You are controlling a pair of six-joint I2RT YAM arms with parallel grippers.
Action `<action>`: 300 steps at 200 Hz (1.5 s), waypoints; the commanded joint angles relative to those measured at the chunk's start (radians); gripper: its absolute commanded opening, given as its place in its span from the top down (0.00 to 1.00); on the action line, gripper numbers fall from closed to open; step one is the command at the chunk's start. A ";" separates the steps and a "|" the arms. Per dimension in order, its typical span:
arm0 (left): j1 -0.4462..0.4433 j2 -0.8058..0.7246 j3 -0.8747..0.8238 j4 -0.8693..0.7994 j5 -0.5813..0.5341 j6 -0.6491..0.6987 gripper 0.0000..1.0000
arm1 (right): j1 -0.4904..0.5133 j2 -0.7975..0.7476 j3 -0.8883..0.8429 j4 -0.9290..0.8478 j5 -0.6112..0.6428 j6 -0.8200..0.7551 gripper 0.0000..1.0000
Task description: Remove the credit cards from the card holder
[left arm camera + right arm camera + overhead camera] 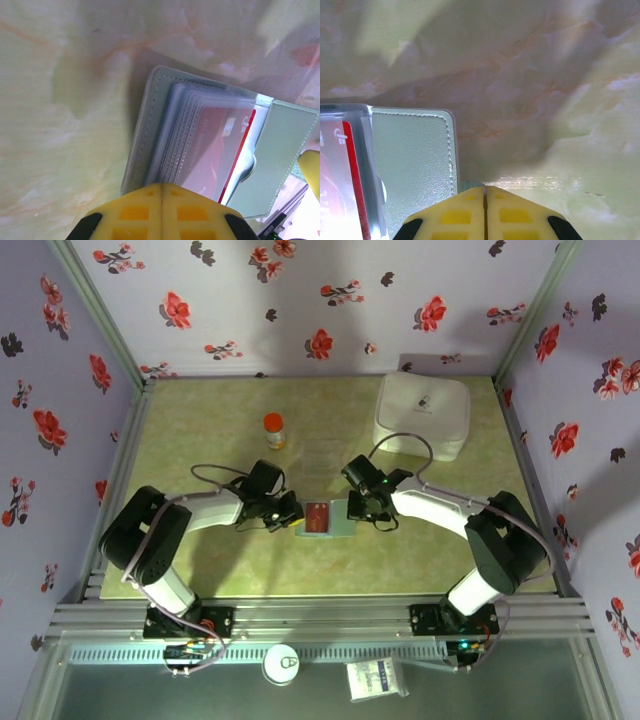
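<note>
Counter [200, 440], pale green marble pattern, walled on three sides with flowered panels.

Card holder [342, 519] lies open and flat, near the middle of the counter toward its near edge, between the two arms. The left wrist view shows its grey-green left cover [145, 130] with stitched edge, then a stack of clear sleeves, then the right flap. A red credit card [215, 145] sits inside the top sleeve, with pale marks on it; from above it reads as a red patch [318, 517] on the holder's left half. How many more cards lie beneath, cannot tell.

Left claw [288, 512]: at the holder's left edge. Yellow fingers [135, 212] pressed together, seam closed, nothing between them; the tip sits over the near edge of the left cover.

Right claw [357, 508]: at the holder's right edge. Fingers [455, 215] closed on the small teal tab there, a slight gap between them; the tip is at the outer edge of the right flap [415, 155], red card edge [355, 175] just beyond.

White rounded case [422, 415] at the far right corner, well apart. Small bottle with orange cap [273, 430] stands upright, left of centre toward the far edge.
</note>
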 commanded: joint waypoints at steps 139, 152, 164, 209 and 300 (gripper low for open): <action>0.018 -0.034 -0.051 -0.133 -0.089 0.061 0.98 | -0.003 0.091 0.001 0.051 -0.024 -0.025 1.00; 0.018 -0.032 -0.056 -0.135 -0.091 0.059 0.98 | -0.002 0.097 -0.005 0.051 -0.012 -0.027 1.00; 0.018 -0.031 -0.061 -0.135 -0.092 0.057 0.98 | -0.002 0.104 -0.006 0.050 -0.004 -0.031 1.00; 0.018 -0.039 -0.073 -0.142 -0.090 0.056 0.98 | -0.001 0.130 -0.007 0.090 -0.027 -0.039 1.00; 0.021 -0.061 -0.094 -0.163 -0.104 0.053 0.98 | 0.001 0.085 0.025 -0.044 0.066 -0.038 0.91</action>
